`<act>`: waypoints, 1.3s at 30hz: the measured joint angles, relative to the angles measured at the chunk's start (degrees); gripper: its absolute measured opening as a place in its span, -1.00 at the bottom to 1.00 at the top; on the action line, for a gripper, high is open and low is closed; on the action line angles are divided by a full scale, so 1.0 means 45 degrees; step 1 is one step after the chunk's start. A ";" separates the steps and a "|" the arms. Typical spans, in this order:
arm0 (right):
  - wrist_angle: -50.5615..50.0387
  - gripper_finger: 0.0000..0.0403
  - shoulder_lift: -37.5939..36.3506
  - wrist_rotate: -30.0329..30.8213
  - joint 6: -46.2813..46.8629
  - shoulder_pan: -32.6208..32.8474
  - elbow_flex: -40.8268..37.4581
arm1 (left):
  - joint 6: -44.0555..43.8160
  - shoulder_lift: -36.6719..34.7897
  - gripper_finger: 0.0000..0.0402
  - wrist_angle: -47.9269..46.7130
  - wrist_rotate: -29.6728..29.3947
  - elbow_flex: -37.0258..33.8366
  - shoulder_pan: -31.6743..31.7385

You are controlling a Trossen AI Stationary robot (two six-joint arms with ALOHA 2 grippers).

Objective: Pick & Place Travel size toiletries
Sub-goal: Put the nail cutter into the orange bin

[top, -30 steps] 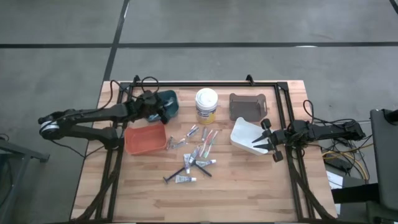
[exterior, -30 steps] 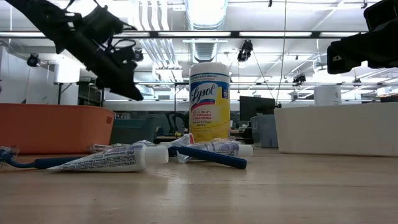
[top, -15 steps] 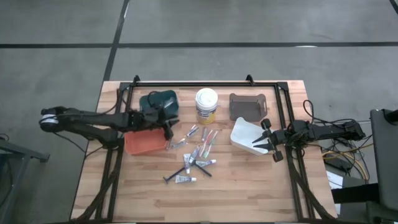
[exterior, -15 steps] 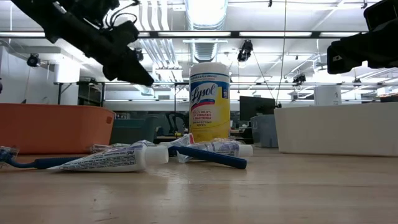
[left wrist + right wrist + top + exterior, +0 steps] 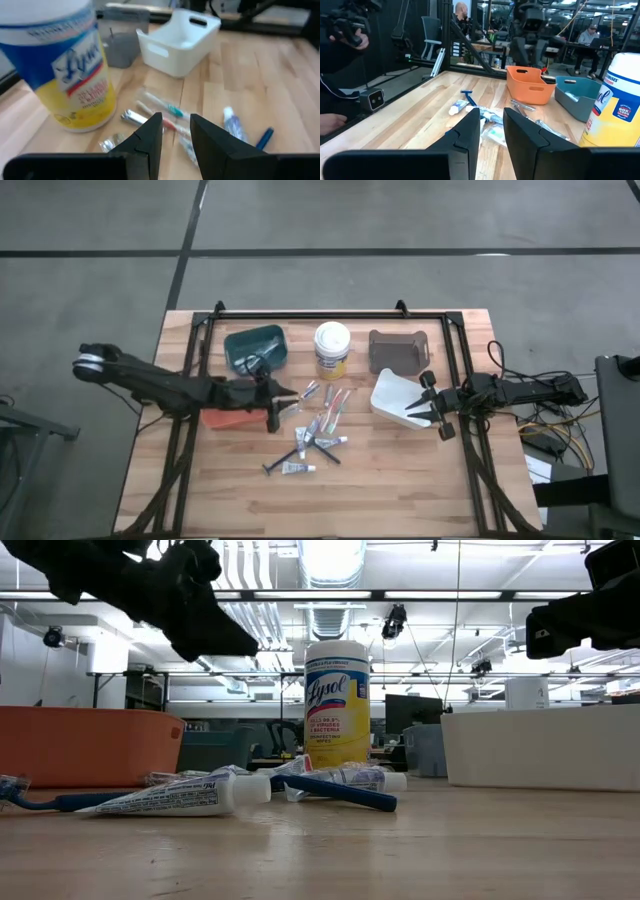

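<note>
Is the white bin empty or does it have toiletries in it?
Empty as far as shown: the left wrist view looks into the white bin and shows only bare white floor and walls.

High view: straight down on whole worktop [image 5: 400, 490]. Low view: level, close. Wrist views: oblique, near. All share wipes tub [image 5: 332, 348], at frame edge in wrist views.

We look down on a pale wooden bench [image 5: 400, 490] edged by a black frame [image 5: 330, 313], standing on a grey concrete floor [image 5: 400, 220] crossed by dark seams. Level across the bench, we see a workshop with rows of bright ceiling lights [image 5: 330, 555] and hanging cables. Farther back stand an office chair [image 5: 431, 30], desks, and seated people [image 5: 592, 35].
</note>
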 joint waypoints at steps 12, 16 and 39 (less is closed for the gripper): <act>-0.0002 -0.66 -0.0002 -0.0005 -0.0002 -0.0003 0.0000 | -0.0003 0.2461 -0.48 0.1041 -0.0005 -0.0002 -0.0041; -0.0005 -0.63 -0.0002 -0.0005 0.0003 0.0002 0.0000 | -0.0272 0.2965 -0.47 0.1058 0.0073 0.0129 -0.0031; -0.0002 -0.66 -0.0002 -0.0003 -0.0002 -0.0001 0.0000 | -0.1303 0.3368 -0.46 -0.2558 -0.1841 0.1491 0.0036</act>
